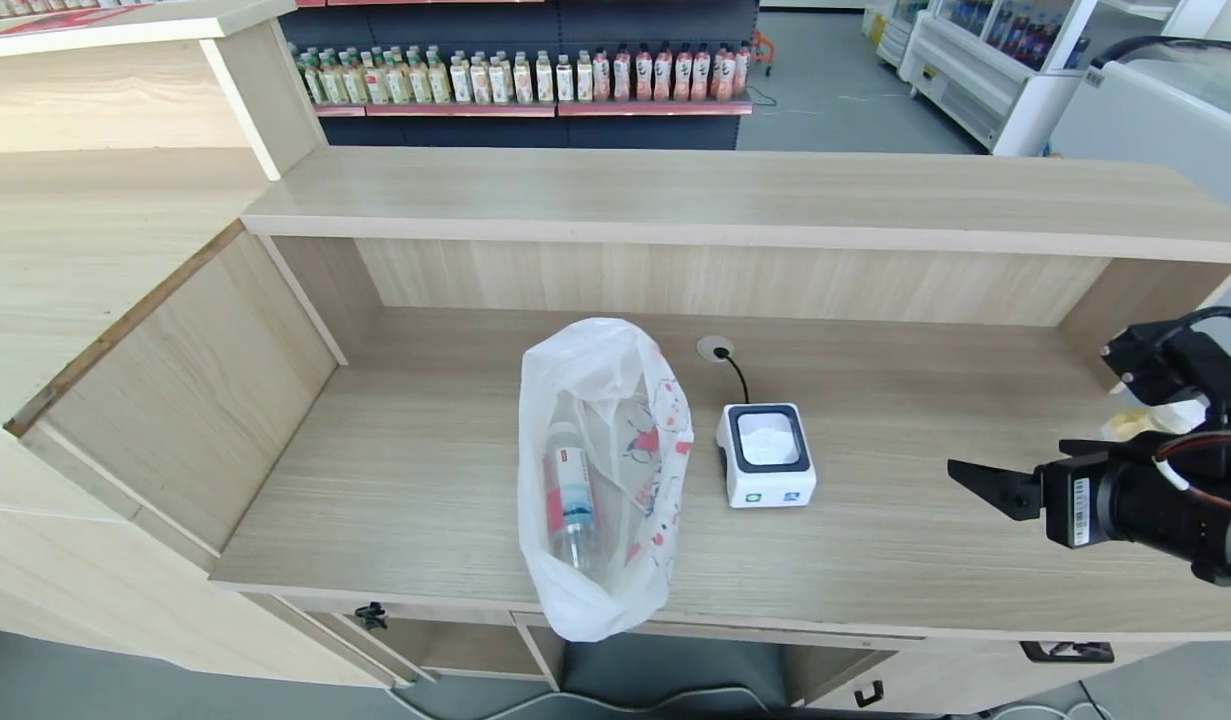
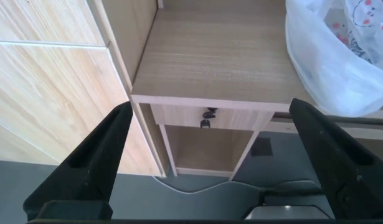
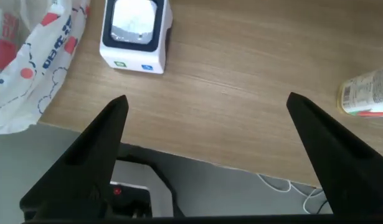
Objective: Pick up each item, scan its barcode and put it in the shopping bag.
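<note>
A white plastic shopping bag [image 1: 600, 470] with red print lies open at the counter's front middle. A clear bottle [image 1: 570, 490] with a red and white label lies inside it. To the bag's right sits the white barcode scanner [image 1: 765, 455] with its dark-rimmed window facing up. A pale, light-coloured item [image 3: 368, 93] with a barcode lies on the counter at the far right, partly behind my right arm [image 1: 1160, 420]. My right gripper [image 3: 210, 155] hovers open and holds nothing over the counter's front edge, right of the scanner [image 3: 135, 31]. My left gripper [image 2: 210, 162] hangs open above counter height, out past the front left edge, left of the bag [image 2: 334, 56].
The wooden counter [image 1: 875, 540] has a raised back ledge and side walls. The scanner's cable runs to a grommet [image 1: 715, 348] behind it. A keyed drawer [image 2: 207, 118] sits under the front edge. Bare wood stretches between the scanner and the right-hand item.
</note>
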Robot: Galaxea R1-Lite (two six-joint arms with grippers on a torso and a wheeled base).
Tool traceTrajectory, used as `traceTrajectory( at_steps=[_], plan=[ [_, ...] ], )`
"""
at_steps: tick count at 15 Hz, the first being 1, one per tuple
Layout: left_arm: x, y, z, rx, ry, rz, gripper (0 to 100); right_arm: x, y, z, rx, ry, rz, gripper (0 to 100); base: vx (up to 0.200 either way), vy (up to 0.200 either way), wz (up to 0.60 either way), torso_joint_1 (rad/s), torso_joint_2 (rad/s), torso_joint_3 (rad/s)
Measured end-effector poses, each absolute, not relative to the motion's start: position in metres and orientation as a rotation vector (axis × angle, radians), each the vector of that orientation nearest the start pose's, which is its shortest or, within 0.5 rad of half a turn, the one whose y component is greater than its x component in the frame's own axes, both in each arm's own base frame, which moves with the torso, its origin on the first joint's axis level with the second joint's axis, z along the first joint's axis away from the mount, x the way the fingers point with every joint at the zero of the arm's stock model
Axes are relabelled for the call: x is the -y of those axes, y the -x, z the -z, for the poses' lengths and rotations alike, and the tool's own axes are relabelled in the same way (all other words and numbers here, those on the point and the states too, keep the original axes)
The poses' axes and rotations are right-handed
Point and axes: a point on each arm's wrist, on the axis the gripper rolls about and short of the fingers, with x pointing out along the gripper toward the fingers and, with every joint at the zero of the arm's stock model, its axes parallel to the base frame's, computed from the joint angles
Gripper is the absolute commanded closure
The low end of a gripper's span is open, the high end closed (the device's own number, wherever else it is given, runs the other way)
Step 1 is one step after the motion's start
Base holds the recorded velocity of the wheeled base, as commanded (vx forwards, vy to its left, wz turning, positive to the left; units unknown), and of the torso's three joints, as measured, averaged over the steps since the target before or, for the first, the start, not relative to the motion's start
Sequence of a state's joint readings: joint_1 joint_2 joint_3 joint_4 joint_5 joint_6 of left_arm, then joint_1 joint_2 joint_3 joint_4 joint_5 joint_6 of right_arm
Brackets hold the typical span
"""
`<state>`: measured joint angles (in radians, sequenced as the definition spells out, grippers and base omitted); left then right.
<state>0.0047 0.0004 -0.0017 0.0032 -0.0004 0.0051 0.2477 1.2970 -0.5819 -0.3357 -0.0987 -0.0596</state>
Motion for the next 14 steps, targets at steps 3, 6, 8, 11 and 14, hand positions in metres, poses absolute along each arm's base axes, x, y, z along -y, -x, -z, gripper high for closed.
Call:
traceTrajectory(
  at_steps=[3,6,8,11,14],
  plan=[
    [0.000,0.023,-0.076,-0.002,-0.002,-0.005,0,-0.043,-0.185,-0.195,-0.360,0.121,-0.151,0,-0.133,-0.133,0.00,-0.002,0.00,0.000],
    [0.000,0.023,-0.076,-0.002,-0.003,-0.004,0,-0.032,-0.184,-0.192,-0.370,0.150,-0.082,0,0.000,-0.133,0.00,0.003,0.00,0.002],
    [0.000,0.023,-0.076,-0.001,-0.007,-0.004,0,-0.020,-0.185,-0.189,-0.385,0.181,-0.019,0,0.000,-0.200,0.00,-0.002,0.00,0.010],
    [0.000,0.023,-0.076,-0.002,-0.009,-0.004,0,-0.003,-0.185,-0.185,-0.409,0.184,0.059,0,0.000,-0.200,0.00,0.007,0.00,0.005],
    [0.000,0.023,-0.076,-0.002,-0.009,-0.003,0,0.002,-0.184,-0.185,-0.409,0.172,0.074,0,0.000,-0.200,0.00,0.001,0.00,-0.001]
  ],
)
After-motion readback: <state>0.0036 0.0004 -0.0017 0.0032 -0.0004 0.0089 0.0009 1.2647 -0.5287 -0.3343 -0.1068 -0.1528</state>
